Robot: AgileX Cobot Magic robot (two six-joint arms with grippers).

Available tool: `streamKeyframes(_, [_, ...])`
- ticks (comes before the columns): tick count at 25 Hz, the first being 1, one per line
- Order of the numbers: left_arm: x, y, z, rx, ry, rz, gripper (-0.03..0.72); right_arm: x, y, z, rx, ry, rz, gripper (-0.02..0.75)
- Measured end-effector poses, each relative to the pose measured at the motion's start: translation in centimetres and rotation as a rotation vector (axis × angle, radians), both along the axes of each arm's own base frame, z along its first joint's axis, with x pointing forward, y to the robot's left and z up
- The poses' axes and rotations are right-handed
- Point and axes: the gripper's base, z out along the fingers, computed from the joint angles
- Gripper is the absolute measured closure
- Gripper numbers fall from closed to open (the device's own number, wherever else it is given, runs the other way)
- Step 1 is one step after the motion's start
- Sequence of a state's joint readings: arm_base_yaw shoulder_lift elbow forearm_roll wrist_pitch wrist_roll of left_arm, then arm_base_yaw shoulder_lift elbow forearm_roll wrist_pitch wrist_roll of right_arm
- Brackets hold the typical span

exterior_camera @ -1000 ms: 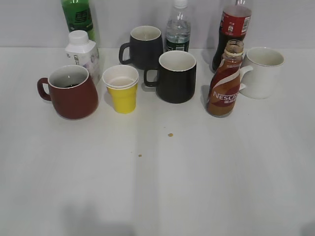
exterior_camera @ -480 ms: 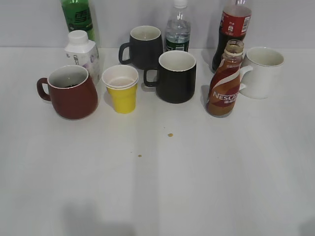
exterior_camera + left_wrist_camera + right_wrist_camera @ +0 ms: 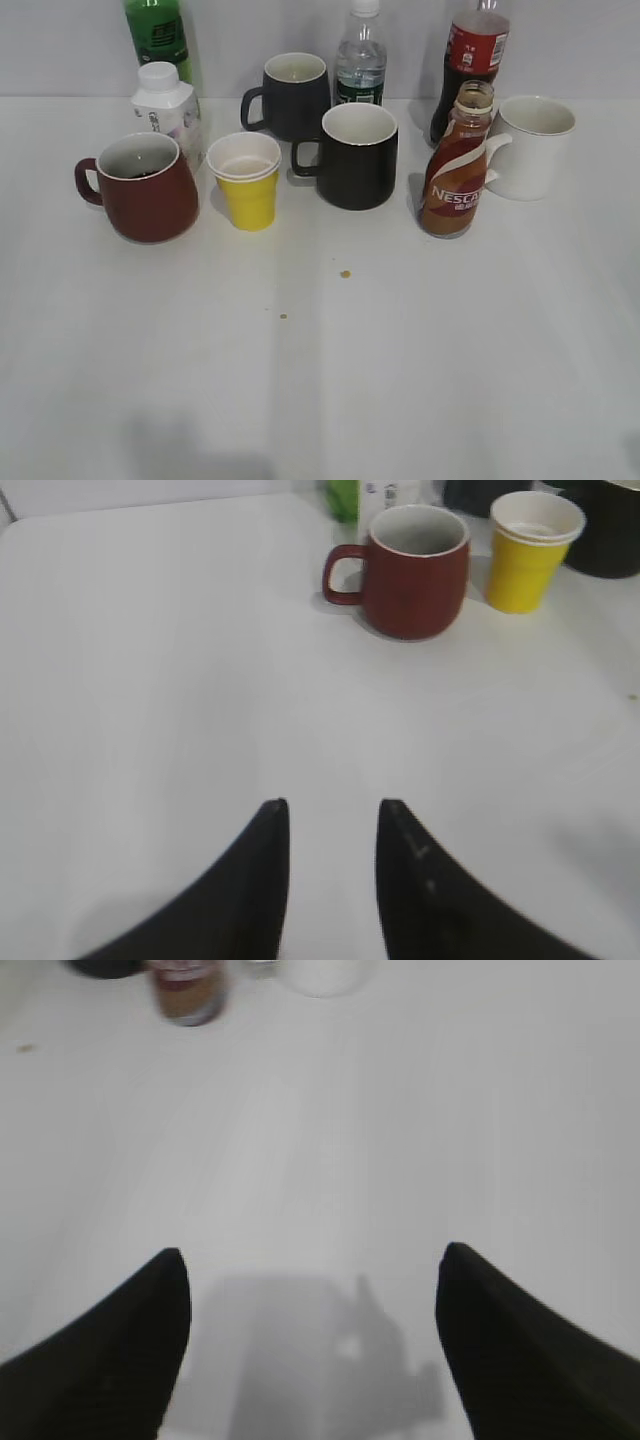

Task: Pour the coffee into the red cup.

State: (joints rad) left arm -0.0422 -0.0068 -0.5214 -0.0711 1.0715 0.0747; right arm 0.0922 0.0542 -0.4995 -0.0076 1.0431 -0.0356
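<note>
Coffee (image 3: pixel 456 175) upright, uncapped, at 3 o'clock of worktop (image 3: pixel 330 370), just beside white mug (image 3: pixel 530 145); red cup (image 3: pixel 140 187) at 9 o'clock, mouth up, ready for pour. Right gripper (image 3: pixel 310 1260) spread wide, empty, well short of coffee; left gripper (image 3: pixel 332 810) narrowly parted, empty, facing cup

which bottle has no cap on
The Nescafe coffee bottle, standing beside the white mug. Its neck is open, while the water bottle and the white bottle both show caps.
</note>
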Motion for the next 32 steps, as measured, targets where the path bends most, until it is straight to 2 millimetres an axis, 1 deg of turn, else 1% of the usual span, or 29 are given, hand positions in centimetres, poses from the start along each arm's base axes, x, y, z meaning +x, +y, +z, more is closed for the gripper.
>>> streamKeyframes(3, [0.01, -0.02, 0.01, 0.001, -0.001, 0.017, 0.452, -0.03, -0.04, 0.01, 0.0, -0.003, -0.092, 0.164])
streamKeyframes(5, [0.01, -0.02, 0.01, 0.001, -0.001, 0.018, 0.452, -0.27, -0.04, 0.01, 0.001, -0.018, -0.104, 0.164])
streamKeyframes(9, [0.01, -0.02, 0.02, 0.001, -0.003, 0.018, 0.452, -0.9, -0.04, 0.02, 0.003, -0.061, -0.102, 0.165])
streamKeyframes(18, [0.03, -0.01, 0.0, 0.002, -0.003, 0.02, 0.452, -0.96, -0.06, 0.02, 0.004, -0.065, -0.05, 0.165])
streamKeyframes(32, [0.03, -0.01, 0.0, 0.002, -0.003, 0.02, 0.452, -0.96, -0.07, 0.02, 0.005, -0.065, -0.045, 0.165])
